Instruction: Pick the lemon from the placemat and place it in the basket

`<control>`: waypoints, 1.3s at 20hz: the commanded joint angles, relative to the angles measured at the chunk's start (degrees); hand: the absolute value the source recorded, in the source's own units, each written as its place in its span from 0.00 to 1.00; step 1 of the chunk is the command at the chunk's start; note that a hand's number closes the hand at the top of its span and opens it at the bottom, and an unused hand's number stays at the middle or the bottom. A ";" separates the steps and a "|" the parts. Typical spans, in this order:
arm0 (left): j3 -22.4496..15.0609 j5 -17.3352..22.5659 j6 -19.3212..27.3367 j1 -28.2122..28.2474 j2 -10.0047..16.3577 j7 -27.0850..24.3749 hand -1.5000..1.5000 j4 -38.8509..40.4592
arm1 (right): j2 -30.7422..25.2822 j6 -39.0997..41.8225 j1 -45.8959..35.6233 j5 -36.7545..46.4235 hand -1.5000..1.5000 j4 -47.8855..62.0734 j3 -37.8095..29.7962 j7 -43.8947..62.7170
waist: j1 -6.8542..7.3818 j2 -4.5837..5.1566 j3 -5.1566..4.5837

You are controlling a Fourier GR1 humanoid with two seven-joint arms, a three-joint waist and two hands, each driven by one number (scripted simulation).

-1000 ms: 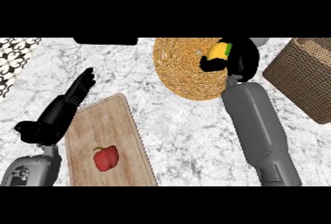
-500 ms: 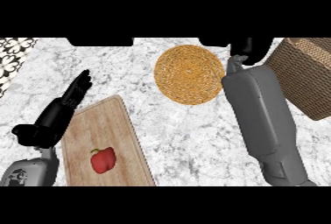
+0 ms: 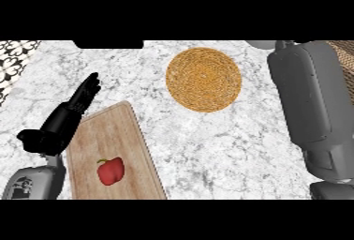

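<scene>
Across the whole view, a white and grey veined marble tabletop (image 3: 228,154). At 3 o'clock, running from the lower edge up to the upper one, the broad grey right forearm (image 3: 307,93); its hand past the upper edge and out of sight, so cannot tell whether open or closed. From 7 to 8 o'clock, a pale rectangular wooden cutting board (image 3: 104,136), lying at a slant. At 12 to 1 o'clock, a round woven straw-coloured placemat (image 3: 203,79), flat on the marble, just beside the right forearm. At 9 o'clock, the black left hand (image 3: 72,115), fingers straight and close together, pointing towards 1 o'clock, holding nothing, along the board's left edge. At 2 o'clock, behind the right forearm, only a sliver of the brown wicker basket (image 3: 346,51). At 7 o'clock on the board, a small red bell pepper (image 3: 110,171) with a dark stem. Yellow lemon nowhere to be seen, neither on the placemat nor in the visible strip of basket.
</scene>
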 commanded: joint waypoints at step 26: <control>-0.07 -1.27 0.46 -1.78 -0.71 -0.67 0.50 2.46 | -28.52 -16.39 -4.51 -11.85 1.00 36.24 -20.45 -25.13 | 0.89 0.72 0.10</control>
